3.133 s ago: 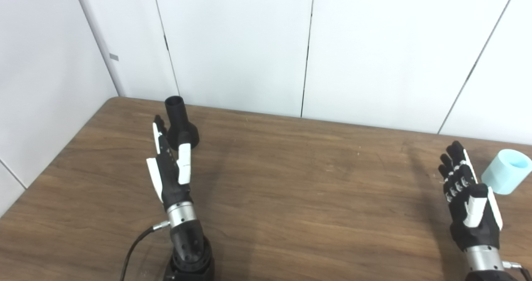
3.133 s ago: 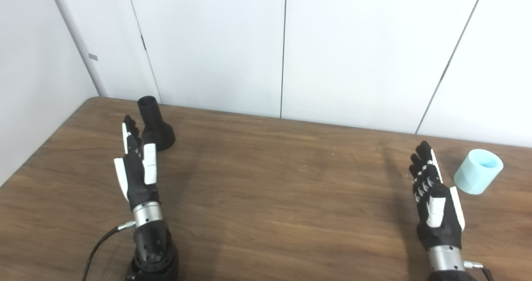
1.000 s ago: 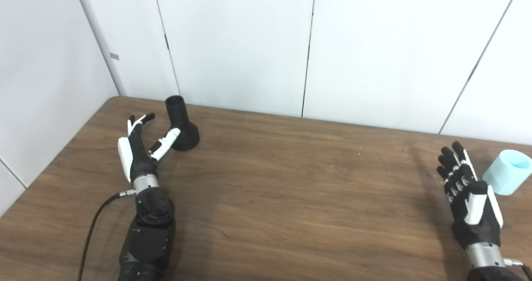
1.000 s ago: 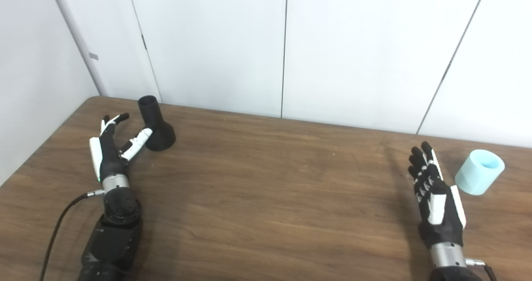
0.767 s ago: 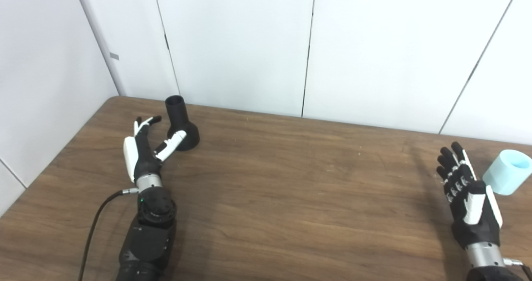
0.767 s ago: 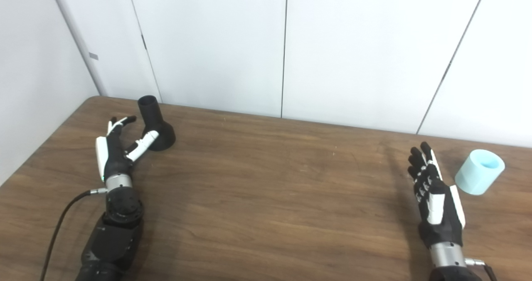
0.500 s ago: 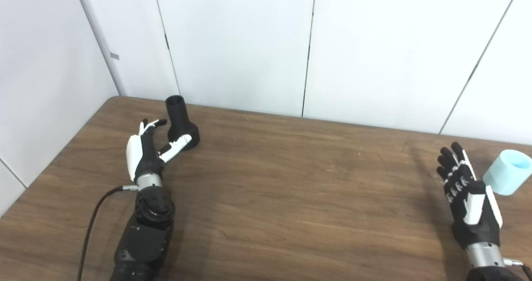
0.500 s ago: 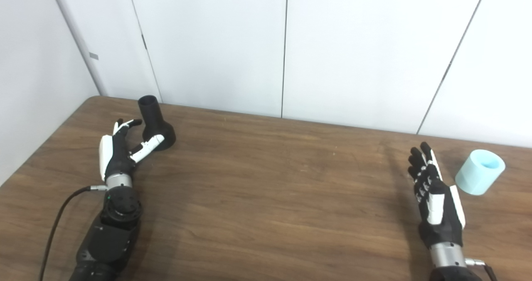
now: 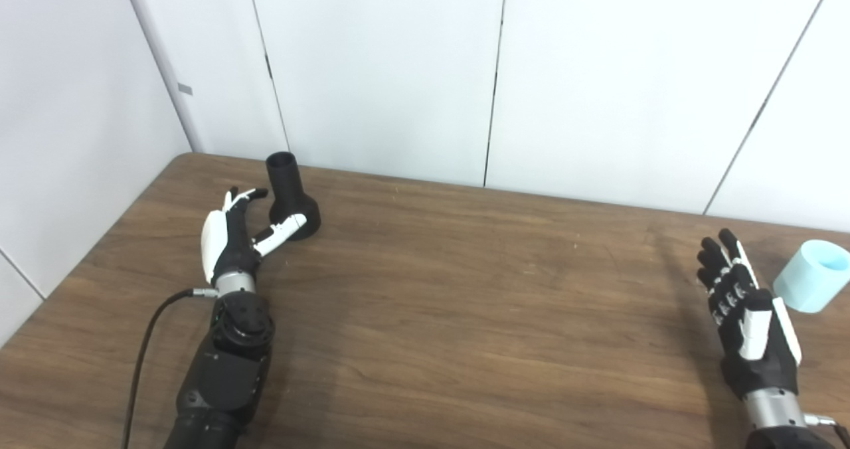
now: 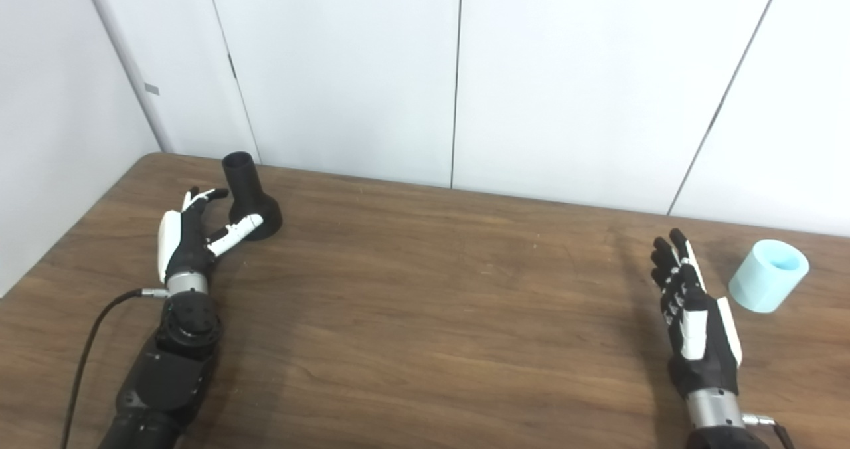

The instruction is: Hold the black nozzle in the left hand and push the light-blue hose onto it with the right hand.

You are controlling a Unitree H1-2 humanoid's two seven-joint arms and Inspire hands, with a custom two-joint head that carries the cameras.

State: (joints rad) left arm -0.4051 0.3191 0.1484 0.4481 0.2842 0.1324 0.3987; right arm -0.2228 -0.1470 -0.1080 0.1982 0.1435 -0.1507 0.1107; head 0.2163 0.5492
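Note:
The black nozzle [image 9: 291,194] stands upright on its flared base near the table's far left corner. My left hand [image 9: 234,240] is open just left of it, fingers slightly curled beside the neck and thumb lying against the front of the base, nothing held. The light-blue hose piece [image 9: 811,275], a short tube, stands upright at the far right of the table. Left of that tube my right hand [image 9: 744,316] stands open, fingers pointing up and away, a small gap between them.
The brown wooden table [image 9: 465,289] meets white wall panels [image 9: 398,70] along its far edge and at the left. A black cable [image 9: 143,343] trails from my left wrist toward the near edge.
My left hand turned, curled its fingers slightly and slid up to the nozzle, thumb now against its base. The right hand has hardly moved. The view shifted slightly.

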